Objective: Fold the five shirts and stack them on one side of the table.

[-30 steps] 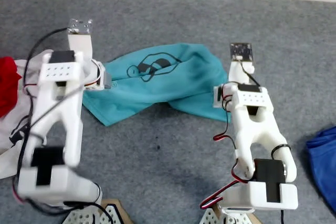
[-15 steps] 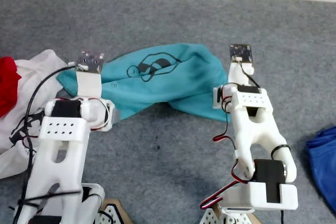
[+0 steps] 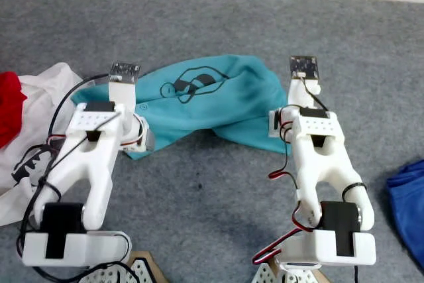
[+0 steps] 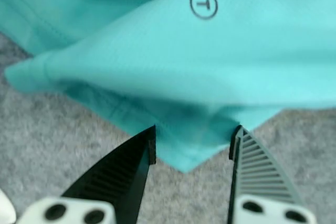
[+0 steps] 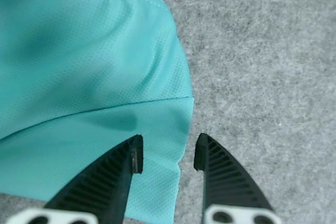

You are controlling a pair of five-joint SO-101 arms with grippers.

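Observation:
A teal shirt (image 3: 218,101) with a dark print lies crumpled across the middle of the grey table. In the left wrist view my left gripper (image 4: 193,142) is open just above the shirt's (image 4: 210,66) near-left corner, and that corner lies between the two fingers. My right gripper (image 5: 168,153) is open as well, straddling the hem at the teal shirt's (image 5: 79,77) right edge. In the high view the left arm (image 3: 99,120) stands over the shirt's left end and the right arm (image 3: 311,130) over its right end.
A white shirt (image 3: 46,91) and a red shirt (image 3: 8,107) lie bunched at the left edge of the table. A blue shirt (image 3: 407,203) sits at the right edge. Bare grey carpet (image 3: 212,190) stretches between the two arm bases.
The left arm has moved a little toward its base and slightly to the right, over the teal shirt's left corner. The teal shirt's left end now shows farther left. The right arm has stayed still.

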